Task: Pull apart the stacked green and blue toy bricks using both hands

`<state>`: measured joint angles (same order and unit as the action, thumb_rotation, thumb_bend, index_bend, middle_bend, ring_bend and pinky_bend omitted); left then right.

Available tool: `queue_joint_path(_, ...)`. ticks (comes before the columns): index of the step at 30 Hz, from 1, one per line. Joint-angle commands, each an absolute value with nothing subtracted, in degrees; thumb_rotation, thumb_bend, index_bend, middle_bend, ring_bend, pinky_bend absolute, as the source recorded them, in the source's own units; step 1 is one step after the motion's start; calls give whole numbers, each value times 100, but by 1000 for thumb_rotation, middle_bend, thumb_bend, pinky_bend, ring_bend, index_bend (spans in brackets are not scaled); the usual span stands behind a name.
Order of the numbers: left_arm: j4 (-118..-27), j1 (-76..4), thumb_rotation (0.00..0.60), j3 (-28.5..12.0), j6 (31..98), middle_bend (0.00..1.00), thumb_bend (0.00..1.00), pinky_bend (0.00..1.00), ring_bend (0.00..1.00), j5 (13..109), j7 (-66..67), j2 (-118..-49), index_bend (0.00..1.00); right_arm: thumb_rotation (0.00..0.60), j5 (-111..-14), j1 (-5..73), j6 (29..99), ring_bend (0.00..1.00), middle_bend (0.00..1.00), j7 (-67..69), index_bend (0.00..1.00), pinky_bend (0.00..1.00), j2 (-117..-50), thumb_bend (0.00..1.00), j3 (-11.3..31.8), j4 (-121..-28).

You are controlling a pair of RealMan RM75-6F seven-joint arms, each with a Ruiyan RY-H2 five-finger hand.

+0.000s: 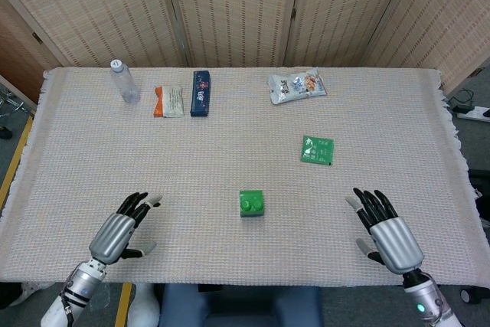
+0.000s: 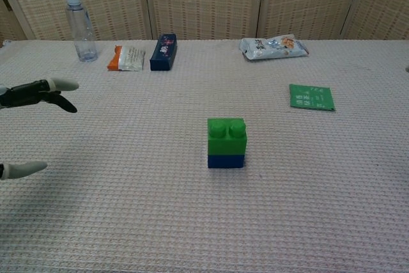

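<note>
A green brick sits stacked on a blue brick near the middle of the table; from the head view only the green brick top shows. My left hand hovers open to the left of the stack, its fingers spread and entering the chest view at the left edge. My right hand hovers open to the right of the stack, fingers apart, holding nothing; the chest view does not show it.
Along the far side lie a clear bottle, an orange-white snack pack, a dark blue box and a white snack bag. A green packet lies right of centre. The tablecloth covers the table.
</note>
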<state>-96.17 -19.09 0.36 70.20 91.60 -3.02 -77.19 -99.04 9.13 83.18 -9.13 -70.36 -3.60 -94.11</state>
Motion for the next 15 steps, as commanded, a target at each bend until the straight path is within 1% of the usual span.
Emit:
queue_joint_path(1, -9765, -2122, 600, -164, 6622, 241, 316, 49, 79, 8722, -440, -7933, 60, 600, -10179, 830, 8539, 0, 0, -804, 0, 0, -6947, 360, -466, -9433)
queue_joint_path(7, -9747, -2337, 600, -464, 6322, 241, 310, 49, 80, 8148, -487, -8290, 50, 600, -10227, 816, 8573, 0, 0, -585, 0, 0, -6835, 361, -495, -9420)
queue_joint_path(12, -9664, -2508, 600, -733, 6088, 241, 302, 43, 79, 7727, -923, -8590, 31, 600, -10204, 825, 8562, 0, 0, -440, 0, 0, -6771, 361, -476, -9434)
queue_joint_path(15, -9475, -2578, 600, -840, 6116, 241, 295, 42, 79, 7651, -1053, -8870, 27, 600, -10170, 838, 8533, 0, 0, -389, 0, 0, -6753, 360, -453, -9442)
